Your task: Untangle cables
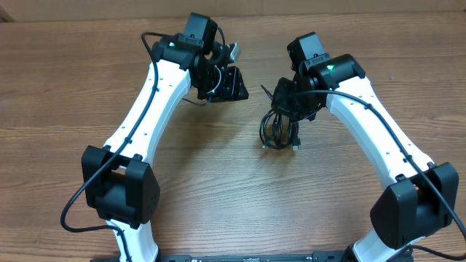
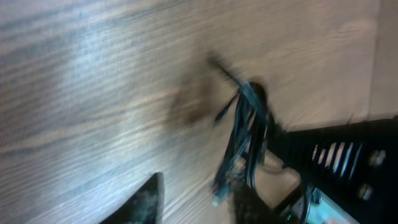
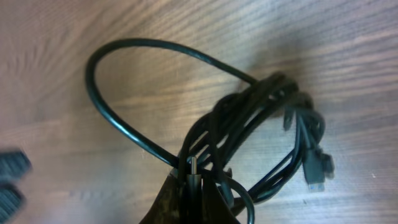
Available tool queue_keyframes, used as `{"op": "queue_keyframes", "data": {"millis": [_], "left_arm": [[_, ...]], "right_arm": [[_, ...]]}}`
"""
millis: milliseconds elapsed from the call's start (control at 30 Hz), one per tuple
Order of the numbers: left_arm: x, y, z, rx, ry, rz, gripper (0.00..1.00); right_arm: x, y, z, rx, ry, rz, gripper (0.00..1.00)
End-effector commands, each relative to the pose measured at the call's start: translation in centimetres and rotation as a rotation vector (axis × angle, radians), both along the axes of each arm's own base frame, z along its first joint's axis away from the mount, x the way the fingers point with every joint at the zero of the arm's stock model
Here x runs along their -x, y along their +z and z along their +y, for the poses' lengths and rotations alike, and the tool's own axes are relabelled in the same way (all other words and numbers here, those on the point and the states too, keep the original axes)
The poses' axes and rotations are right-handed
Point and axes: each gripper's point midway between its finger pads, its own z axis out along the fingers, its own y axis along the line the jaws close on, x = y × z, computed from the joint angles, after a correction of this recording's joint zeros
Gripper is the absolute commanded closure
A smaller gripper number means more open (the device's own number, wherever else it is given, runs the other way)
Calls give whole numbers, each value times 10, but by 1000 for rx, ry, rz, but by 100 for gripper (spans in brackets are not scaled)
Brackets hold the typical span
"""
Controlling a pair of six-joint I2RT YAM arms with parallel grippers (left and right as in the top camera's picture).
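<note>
The cables are a small knotted black bundle hanging in the air under my right gripper. In the right wrist view the right gripper is shut on a metal-tipped plug of the cables, and one long loop arcs out to the left. My left gripper is further left and apart from the bundle. In the blurred left wrist view the left gripper is open with bare table between its fingers. The cables dangle just beyond its right finger.
The wooden table fills every view. The right arm's black gripper body crosses the right side of the left wrist view. A dark blurred shape shows at the left edge of the right wrist view.
</note>
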Motion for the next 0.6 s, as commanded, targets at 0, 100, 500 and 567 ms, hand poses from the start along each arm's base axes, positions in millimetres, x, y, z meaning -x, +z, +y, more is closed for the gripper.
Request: {"op": "queue_keyframes", "data": {"millis": [0, 100, 500, 567], "left_arm": [[1, -7, 7, -42, -19, -20, 74], [-11, -4, 4, -31, -5, -72, 56], [-22, -9, 15, -110, -28, -151, 59], [-22, -21, 26, -177, 29, -107, 59]], "right_arm": [[2, -20, 6, 26, -41, 7, 96], [6, -29, 31, 26, 3, -9, 96], [-6, -1, 25, -113, 185, -47, 44], [-6, -5, -10, -93, 102, 16, 44]]}}
